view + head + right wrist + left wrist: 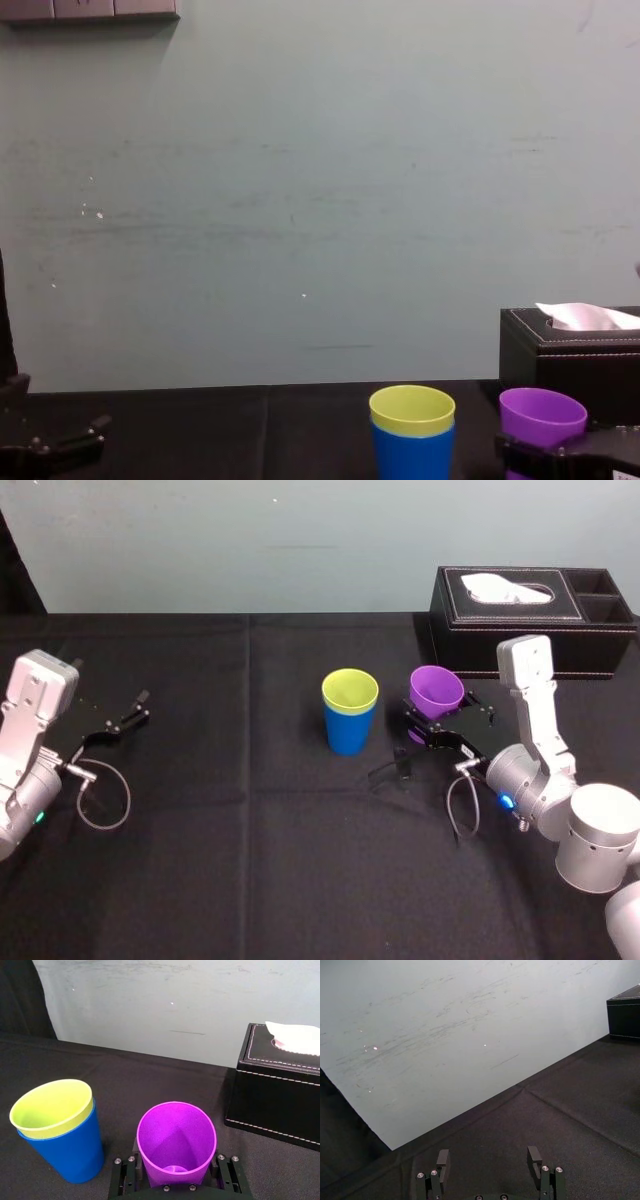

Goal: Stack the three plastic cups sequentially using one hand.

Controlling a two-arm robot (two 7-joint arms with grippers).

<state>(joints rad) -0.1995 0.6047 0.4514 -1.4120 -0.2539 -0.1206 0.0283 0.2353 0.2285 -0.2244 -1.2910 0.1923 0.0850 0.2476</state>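
Our right claw (438,718) stood closed around the lower body of the purple cup (436,690), one finger on each side of it, as the right wrist view made plain (176,1170). The purple cup (176,1135) sat between those fingers with its mouth open upward and leaning a little away from the wrist. We could not tell whether its base touched the worktop (250,860). A faint shadow lay on the black cloth just to the claw's left and nearer to the robot.

Just beside the claw, on its left, stood the other two cups (already one inside the other). The yellow-green cup (350,690) was nested in the blue cup (350,730), with only its rim showing above the blue one. This pair stood upright on the worktop, near the purple cup but apart from it. From the chest we saw the yellow-green rim (411,409) a touch higher than the purple rim (541,418).

Beyond the claw and somewhat to its right stood the black tissue box (530,605), with a white tissue poking from its top.

Well away to the claw's left, our left claw (125,720) sat idle near the worktop's left edge, its fingers (534,1156) spread wide and holding nothing.
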